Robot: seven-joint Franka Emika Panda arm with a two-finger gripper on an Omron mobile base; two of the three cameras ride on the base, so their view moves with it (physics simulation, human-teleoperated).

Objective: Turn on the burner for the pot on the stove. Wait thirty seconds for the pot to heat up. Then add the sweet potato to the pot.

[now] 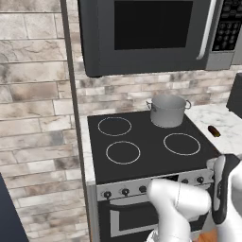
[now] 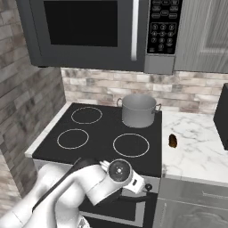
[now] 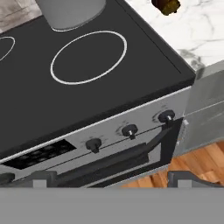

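Note:
The grey pot (image 1: pixel 168 111) (image 2: pixel 138 110) stands on the back right ring of the stove (image 1: pixel 142 146) (image 2: pixel 98 147), and its base shows at the top of the hand view (image 3: pixel 70 13). The sweet potato (image 1: pixel 214 131) (image 2: pixel 173 140) (image 3: pixel 165 5) lies on the marble counter right of the stove. My gripper (image 3: pixel 113 179) is open and holds nothing. It hangs in front of the stove's steel front, above the row of black knobs (image 3: pixel 130 131), toward the right end. The right front ring (image 3: pixel 89 57) is bare.
A dark microwave (image 1: pixel 146 33) hangs over the stove. The marble counter (image 2: pixel 196 153) runs to the right, with a dark appliance (image 2: pixel 221 116) at its far edge. A brick wall (image 1: pixel 33 118) closes the left. The oven door handle (image 3: pixel 113 159) runs just below the knobs.

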